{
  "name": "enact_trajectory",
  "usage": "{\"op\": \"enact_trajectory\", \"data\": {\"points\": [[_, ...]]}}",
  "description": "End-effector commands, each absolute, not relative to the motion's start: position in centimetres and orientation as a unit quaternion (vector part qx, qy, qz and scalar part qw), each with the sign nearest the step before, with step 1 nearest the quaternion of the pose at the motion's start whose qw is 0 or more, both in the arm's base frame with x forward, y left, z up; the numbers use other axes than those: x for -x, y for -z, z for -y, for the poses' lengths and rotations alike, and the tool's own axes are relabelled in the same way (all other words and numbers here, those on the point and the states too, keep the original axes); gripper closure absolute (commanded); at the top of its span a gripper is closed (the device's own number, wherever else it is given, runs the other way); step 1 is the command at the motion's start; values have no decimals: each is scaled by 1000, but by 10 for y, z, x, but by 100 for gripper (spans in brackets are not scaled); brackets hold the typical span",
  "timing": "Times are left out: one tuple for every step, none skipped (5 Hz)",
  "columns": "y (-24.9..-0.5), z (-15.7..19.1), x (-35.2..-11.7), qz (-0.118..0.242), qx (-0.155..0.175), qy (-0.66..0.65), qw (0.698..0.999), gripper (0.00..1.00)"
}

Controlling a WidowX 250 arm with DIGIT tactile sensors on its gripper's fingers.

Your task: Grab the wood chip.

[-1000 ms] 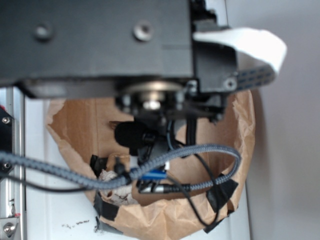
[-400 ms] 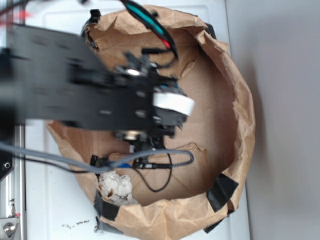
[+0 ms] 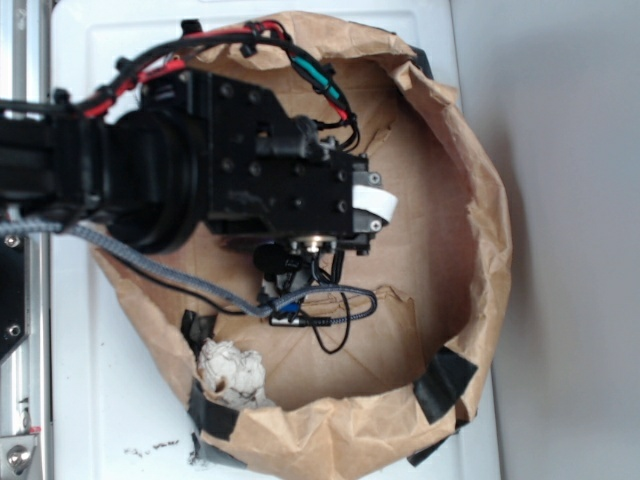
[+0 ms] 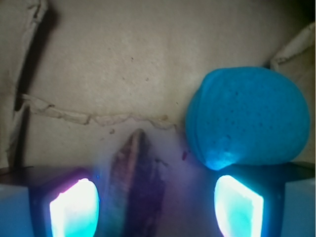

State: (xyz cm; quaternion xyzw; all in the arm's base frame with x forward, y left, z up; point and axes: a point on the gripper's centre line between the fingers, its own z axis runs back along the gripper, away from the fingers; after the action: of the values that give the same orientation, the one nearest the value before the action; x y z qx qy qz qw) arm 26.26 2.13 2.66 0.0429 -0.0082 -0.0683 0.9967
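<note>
In the wrist view the wood chip [image 4: 134, 185], a dark brown streaky sliver with a pointed far end, lies flat on the paper floor between my two glowing fingers [image 4: 74, 210]. My gripper [image 4: 155, 210] is open and straddles the chip, which sits nearer the left finger without touching it. A blue ball [image 4: 244, 116] rests just beyond the right finger. In the exterior view the black arm and gripper [image 3: 290, 275] reach down into the brown paper bowl [image 3: 485, 230] and hide both the chip and the ball.
A crumpled white paper wad [image 3: 232, 370] lies at the bowl's near-left rim. Black tape patches [image 3: 440, 385] hold the torn paper wall. Loose cables [image 3: 320, 310] hang under the wrist. A torn paper seam [image 4: 94, 117] crosses the floor ahead of the chip.
The arm has pulled away from the exterior camera and settled low inside the bowl, with the wrist now over the left-centre of the floor.
</note>
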Motion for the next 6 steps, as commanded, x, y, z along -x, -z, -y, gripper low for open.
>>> {"op": "enact_trajectory", "data": {"points": [[-18,-21,-270,22,-48,45,998,100],[-19,-21,-270,29,-59,40,997,100],[-19,-22,-270,31,-66,34,997,100],[-21,-23,-269,38,-70,28,996,100],[-31,-25,-266,48,-65,20,997,100],[-74,-31,-252,77,-32,19,996,100]]}}
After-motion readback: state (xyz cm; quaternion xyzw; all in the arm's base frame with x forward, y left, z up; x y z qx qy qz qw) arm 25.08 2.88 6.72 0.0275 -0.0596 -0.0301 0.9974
